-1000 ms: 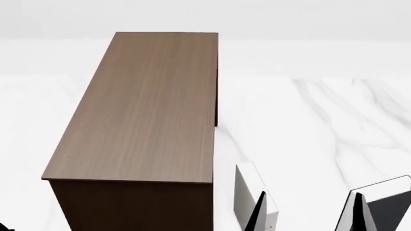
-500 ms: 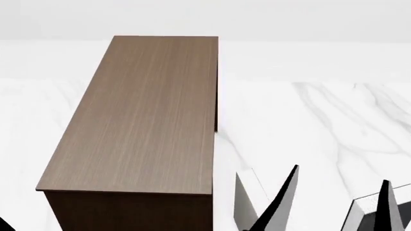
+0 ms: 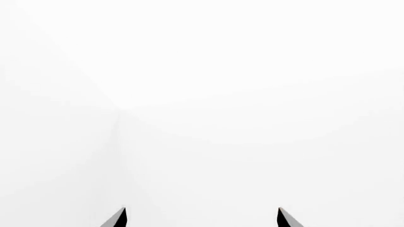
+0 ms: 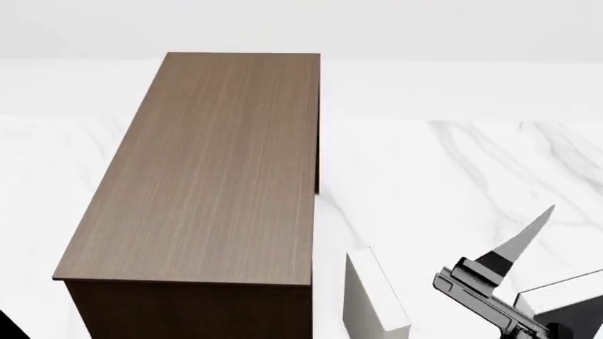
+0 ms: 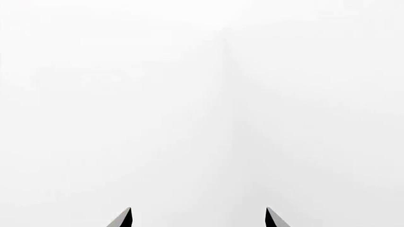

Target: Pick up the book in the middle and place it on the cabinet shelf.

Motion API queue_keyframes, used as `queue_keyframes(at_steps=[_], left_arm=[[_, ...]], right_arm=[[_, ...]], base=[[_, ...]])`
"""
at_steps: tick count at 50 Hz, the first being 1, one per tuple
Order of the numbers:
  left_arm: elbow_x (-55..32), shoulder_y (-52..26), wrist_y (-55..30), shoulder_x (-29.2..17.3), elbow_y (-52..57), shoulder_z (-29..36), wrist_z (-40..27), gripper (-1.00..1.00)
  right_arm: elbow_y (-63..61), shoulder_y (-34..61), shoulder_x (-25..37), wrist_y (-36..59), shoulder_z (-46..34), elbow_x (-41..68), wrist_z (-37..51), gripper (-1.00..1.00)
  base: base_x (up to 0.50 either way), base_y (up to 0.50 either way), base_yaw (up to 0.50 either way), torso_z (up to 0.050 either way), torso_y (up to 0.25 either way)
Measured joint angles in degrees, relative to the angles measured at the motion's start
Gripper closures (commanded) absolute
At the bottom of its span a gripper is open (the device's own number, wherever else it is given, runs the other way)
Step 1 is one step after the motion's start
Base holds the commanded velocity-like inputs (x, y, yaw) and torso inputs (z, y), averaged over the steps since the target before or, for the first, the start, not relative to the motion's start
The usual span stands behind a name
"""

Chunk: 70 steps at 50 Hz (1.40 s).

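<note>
Book (image 4: 565,289): on the table (image 4: 452,162) at the head view's lower right corner, white page edges up, dark cover below; partly cut off by the frame; not yet lifted.
Right gripper (image 5: 197,218): fingers spread, nothing between them; its wrist view shows only blank white.
Book vs. fingers: in the head view 1 right finger (image 4: 527,236) slants up and away; the book sits just beside the gripper body, outside the gap.
Change: 0.5 s ago both right fingers stood low at the frame's bottom edge; now the gripper is raised and turned.
Meaning: judged still lining up; the grasp has not begun.
Left gripper (image 3: 200,217): fingers spread, empty, facing blank white.
Pale book (image 4: 377,296): upright between cabinet and right gripper.
Cabinet (image 4: 207,169): left of both books, top bare.
</note>
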Motion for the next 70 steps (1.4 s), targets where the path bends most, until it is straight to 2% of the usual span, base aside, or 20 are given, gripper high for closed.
queue_keyframes(at_steps=[39, 70], left_arm=[[0.44, -0.10, -1.06, -1.27, -0.30, 1.53, -1.24, -1.00], [0.97, -0.11, -1.66, -2.19, -0.50, 2.66, -2.07, -1.00]], right_arm=[[8.34, 8.44, 0.42, 15.88, 4.53, -5.54, 17.11, -1.00], [13.20, 11.95, 3.22, 18.07, 6.84, -2.41, 20.18, -1.00]], base=[[0.00, 0.00, 0.00, 0.000, 0.000], [0.00, 0.00, 0.00, 0.000, 0.000]])
